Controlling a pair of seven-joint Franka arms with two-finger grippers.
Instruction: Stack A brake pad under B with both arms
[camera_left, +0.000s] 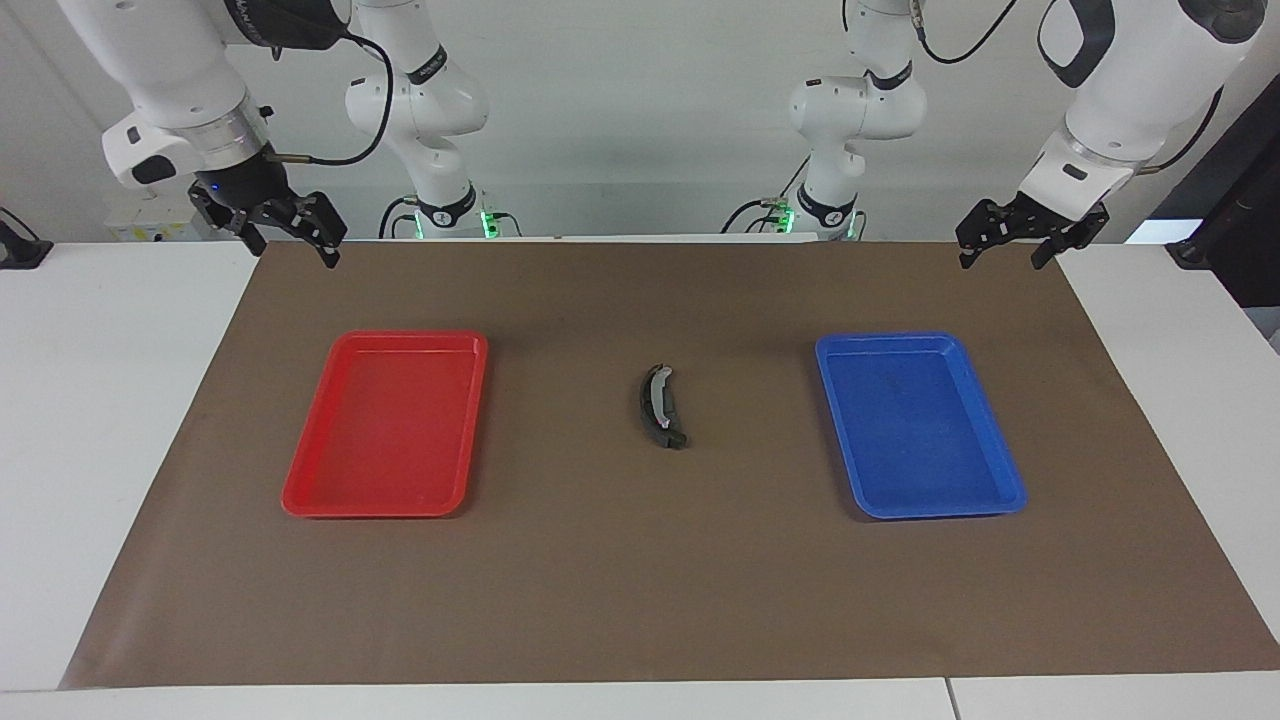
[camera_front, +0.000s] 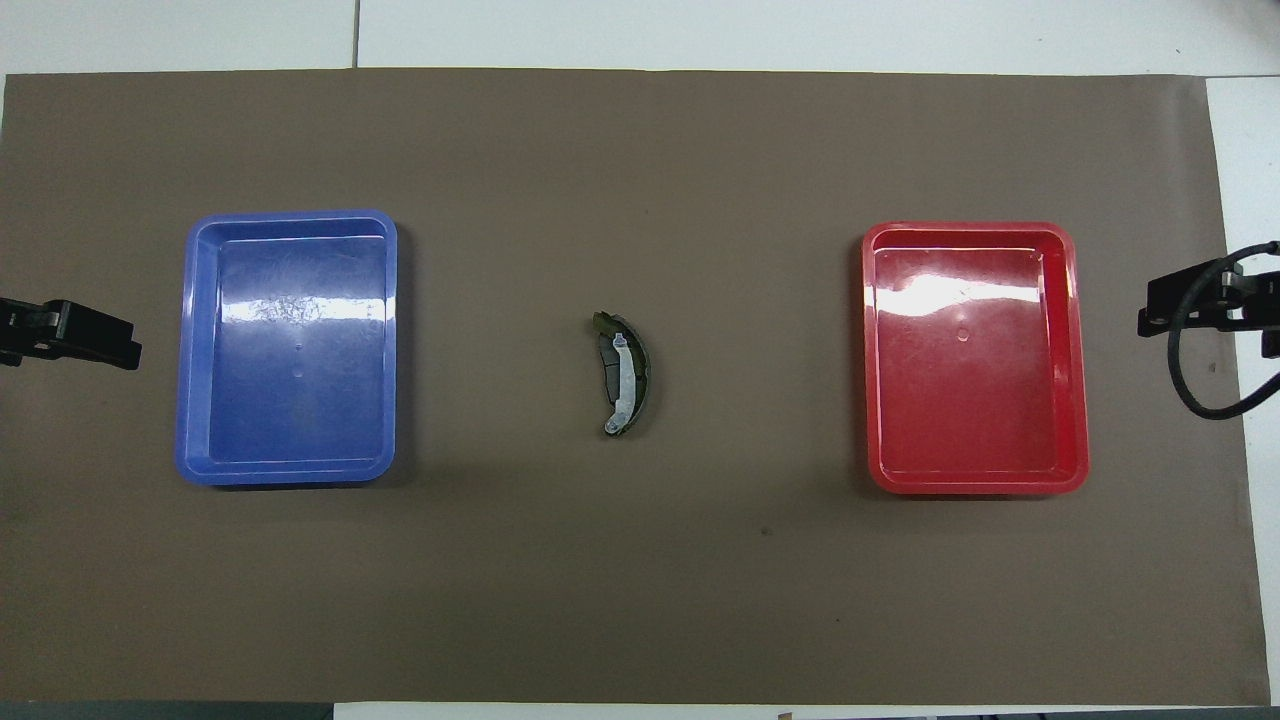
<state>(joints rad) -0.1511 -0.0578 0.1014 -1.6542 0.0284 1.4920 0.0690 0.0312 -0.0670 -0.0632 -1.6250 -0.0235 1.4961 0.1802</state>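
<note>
We see A brake pad mid-mat between both trays, long axis running toward the robots. Left gripper and right gripper both spread, empty, roughly equidistant.

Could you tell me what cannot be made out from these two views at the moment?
- A brake pad: its outline stays unclear in both views.
- Left gripper: overhead view's edge cuts off all but its tip.
- Right gripper: overhead view's edge cuts it off; a cable crosses it.
</note>
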